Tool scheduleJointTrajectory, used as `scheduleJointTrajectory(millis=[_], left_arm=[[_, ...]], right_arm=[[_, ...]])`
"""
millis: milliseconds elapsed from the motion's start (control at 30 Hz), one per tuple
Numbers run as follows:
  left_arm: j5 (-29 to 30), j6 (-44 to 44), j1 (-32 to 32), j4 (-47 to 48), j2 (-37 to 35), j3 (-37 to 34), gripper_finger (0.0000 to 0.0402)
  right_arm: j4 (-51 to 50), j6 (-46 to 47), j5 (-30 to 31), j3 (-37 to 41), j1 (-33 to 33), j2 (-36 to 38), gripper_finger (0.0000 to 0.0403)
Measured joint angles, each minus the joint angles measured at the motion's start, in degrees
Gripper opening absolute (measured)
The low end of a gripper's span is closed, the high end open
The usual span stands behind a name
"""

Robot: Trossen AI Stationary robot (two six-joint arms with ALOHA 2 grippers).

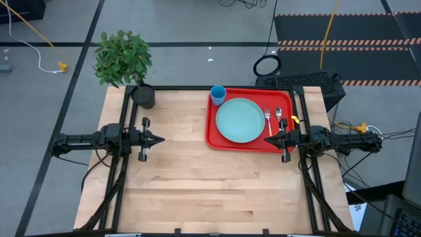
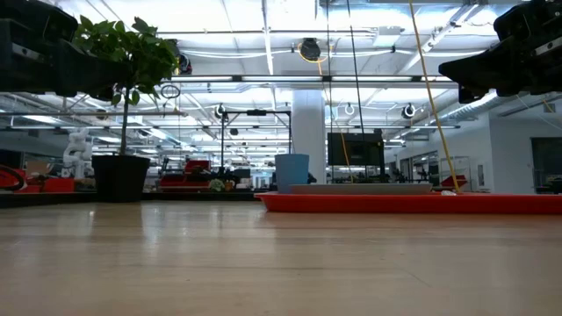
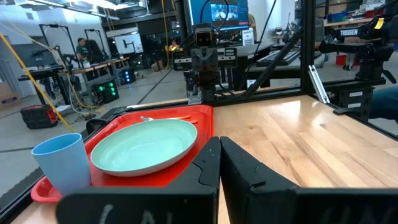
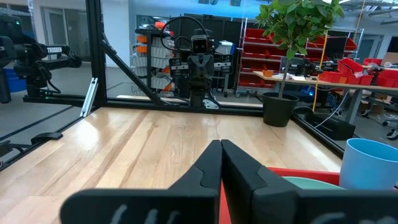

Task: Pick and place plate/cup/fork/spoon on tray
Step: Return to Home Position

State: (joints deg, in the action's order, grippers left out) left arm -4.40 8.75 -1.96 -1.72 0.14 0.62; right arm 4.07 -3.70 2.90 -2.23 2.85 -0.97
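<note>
The red tray lies at the table's far right. On it rests the pale teal plate. The blue cup stands upright in the tray's far left corner. The fork and the spoon lie side by side right of the plate. My left gripper is shut and points level over the bare table at the left. My right gripper is shut, level, above the tray's near right part, touching nothing. The left wrist view shows the cup and plate ahead of the shut fingers.
A potted plant stands at the table's far left corner. The black frame rails run along the table's far edge and sides. Bare wooden table lies between the arms and toward the near edge.
</note>
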Motion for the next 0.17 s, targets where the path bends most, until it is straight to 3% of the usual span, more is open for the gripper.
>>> scheduleJointTrajectory(millis=[167], left_arm=[[0.0,0.0,0.0,0.0,0.0,0.0,0.0006]], right_arm=[[0.0,0.0,0.0,0.0,0.0,0.0,0.0]])
